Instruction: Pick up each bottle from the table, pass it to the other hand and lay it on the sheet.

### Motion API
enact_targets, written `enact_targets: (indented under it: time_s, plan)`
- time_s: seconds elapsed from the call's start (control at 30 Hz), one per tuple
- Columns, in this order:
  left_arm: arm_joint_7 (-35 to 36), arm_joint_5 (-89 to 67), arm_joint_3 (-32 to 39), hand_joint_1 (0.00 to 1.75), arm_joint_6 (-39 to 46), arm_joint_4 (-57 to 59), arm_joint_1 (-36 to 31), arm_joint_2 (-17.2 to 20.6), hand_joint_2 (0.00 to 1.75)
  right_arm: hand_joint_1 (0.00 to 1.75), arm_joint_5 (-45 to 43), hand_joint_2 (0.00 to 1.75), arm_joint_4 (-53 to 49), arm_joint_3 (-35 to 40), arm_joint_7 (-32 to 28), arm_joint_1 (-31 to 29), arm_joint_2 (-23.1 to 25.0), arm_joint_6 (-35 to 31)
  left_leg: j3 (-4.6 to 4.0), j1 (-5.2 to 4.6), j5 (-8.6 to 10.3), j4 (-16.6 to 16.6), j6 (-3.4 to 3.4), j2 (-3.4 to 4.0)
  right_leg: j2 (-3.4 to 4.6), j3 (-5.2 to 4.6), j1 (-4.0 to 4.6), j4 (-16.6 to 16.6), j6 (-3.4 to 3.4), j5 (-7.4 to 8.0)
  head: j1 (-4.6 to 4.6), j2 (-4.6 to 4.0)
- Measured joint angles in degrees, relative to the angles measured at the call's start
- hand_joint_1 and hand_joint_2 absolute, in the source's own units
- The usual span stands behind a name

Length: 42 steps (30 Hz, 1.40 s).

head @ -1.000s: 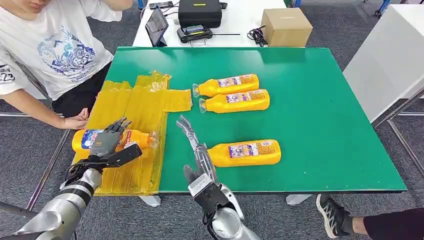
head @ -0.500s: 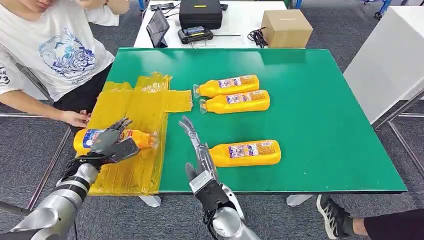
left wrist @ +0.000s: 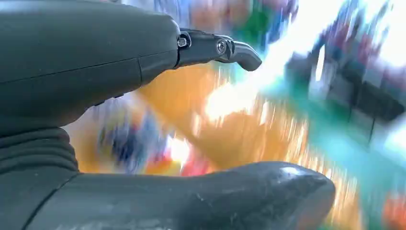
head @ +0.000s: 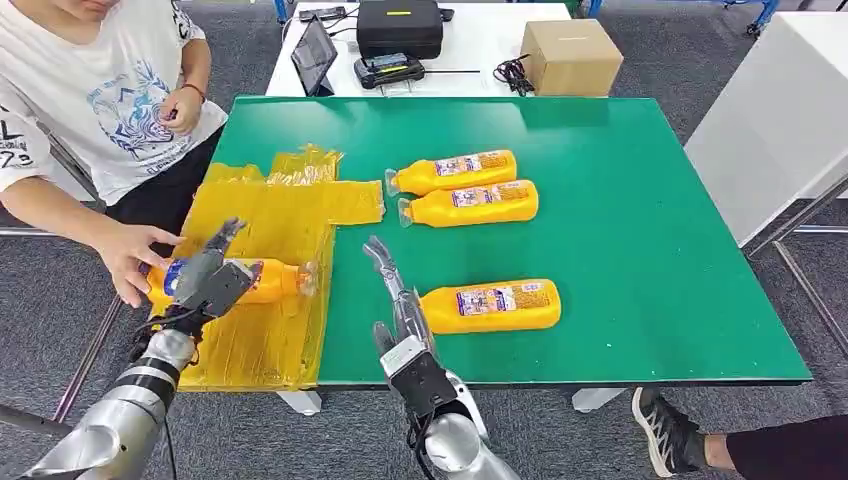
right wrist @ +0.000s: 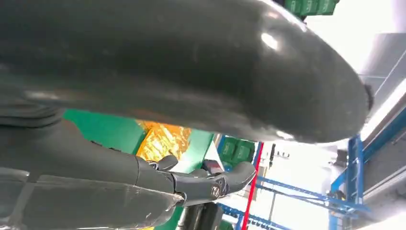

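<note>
An orange bottle [head: 262, 280] lay on the yellow sheet [head: 268, 230] at the green counter [head: 620, 220] edge. The left hand [head: 205, 277] was lifting away above it, fingers apart, and a person's hand [head: 135, 258] touched its base. The right hand [head: 395, 290] hovered empty with straight fingers beside another orange bottle [head: 490, 305].

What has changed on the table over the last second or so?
The left hand has lifted its fingers off the bottle on the yellow sheet and is still open. The person's hand has reached in to that bottle's base. The right hand and the three bottles on the green table stayed put.
</note>
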Motion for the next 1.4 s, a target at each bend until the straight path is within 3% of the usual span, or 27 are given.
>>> enact_targets:
  time_s: [0.13,0.33,0.47,0.57,0.6,0.67,0.73,0.87,1.0,1.17,1.4]
  plan:
    - [-3.9,1.3,1.1,0.0,14.5,-4.8,1.1,-1.8,0.0,0.0,0.7,0.0,0.8,0.3,-0.3,-0.4,0.0,-0.6,-0.09,0.0,-0.01,0.0,0.0,-0.01,0.0,-0.06,0.0,0.0,0.02,-0.01,-0.02,0.0]
    - [-3.9,-1.1,1.9,0.0,15.8,-9.3,2.2,-3.0,0.0,0.0,0.8,0.0,1.7,0.5,-0.4,-0.7,0.2,-0.7,-0.25,0.0,-0.02,0.0,-0.01,0.0,0.0,-0.25,0.0,0.0,0.01,-0.02,-0.02,0.0]
    - [-3.9,-14.3,7.2,0.0,16.0,-21.1,5.2,-6.1,0.0,0.0,1.4,0.0,2.2,0.7,-0.7,-0.9,0.2,-1.0,-0.33,0.0,-0.01,0.0,0.0,0.04,0.03,-0.35,0.0,0.0,0.01,-0.02,0.0,0.0]
    - [-3.9,-14.6,9.1,0.0,16.1,-31.9,7.0,-8.9,0.0,0.0,3.5,0.0,2.5,0.7,-1.0,-1.0,0.1,-2.8,-0.38,-0.01,-0.02,0.0,0.0,0.04,0.03,-0.38,-0.01,0.0,0.02,-0.02,-0.02,0.0]
    - [-3.9,-11.9,9.3,0.0,16.1,-34.4,7.3,-9.5,0.0,0.0,5.1,1.75,2.6,0.7,-0.6,-1.0,0.1,-4.1,-0.38,-0.01,-0.03,0.0,0.0,0.03,0.03,-0.38,-0.01,0.0,0.02,-0.02,-0.04,0.0]
    - [-3.9,-4.5,9.7,0.0,16.0,-37.4,7.9,-10.7,0.0,0.0,10.4,1.75,2.6,0.7,2.0,-0.9,-0.1,-7.6,-0.39,-0.01,-0.04,0.0,0.0,0.01,0.02,-0.39,-0.01,0.0,0.02,-0.03,-0.02,0.0]
    - [-3.9,12.6,9.6,0.0,13.9,-36.8,8.3,-11.1,0.0,0.0,19.1,1.75,2.1,0.4,9.3,-0.4,-0.9,-10.1,-0.38,-0.01,-0.07,0.0,-0.03,0.02,0.02,-0.39,0.0,0.0,0.02,-0.03,-0.07,0.0]
    - [-3.8,41.7,9.7,0.0,6.9,-35.1,12.2,-11.7,0.0,0.0,33.2,1.75,1.6,-3.0,21.3,-0.7,-5.2,-9.5,-0.37,-0.01,-0.08,0.0,-0.05,0.1,0.09,-0.41,-0.01,-0.1,0.02,-0.02,-0.04,0.0]
    - [-3.9,39.2,9.3,0.0,5.2,-34.7,18.0,-12.6,0.0,0.0,40.0,1.75,1.6,-8.0,24.9,-2.7,-9.9,-5.2,-0.4,-0.06,-0.07,0.0,-0.03,0.08,0.08,-0.38,-0.05,-0.1,0.06,0.01,-0.04,0.0]
    - [-4.0,35.4,8.0,0.0,7.5,-34.7,24.2,-13.6,0.0,0.0,39.8,1.75,1.6,-11.7,29.4,-4.7,-15.3,3.9,-0.42,-0.08,-0.12,0.0,0.04,0.07,0.08,-0.39,-0.06,-0.1,0.08,0.01,-0.07,0.0]
    - [-4.0,33.2,6.8,0.0,9.1,-35.8,28.1,-14.0,0.0,0.0,38.4,1.75,1.6,-13.0,29.7,-5.2,-19.2,6.0,-0.43,-0.04,-0.17,0.0,0.06,0.09,0.08,-0.41,0.02,-0.1,0.08,0.0,-0.09,0.0]
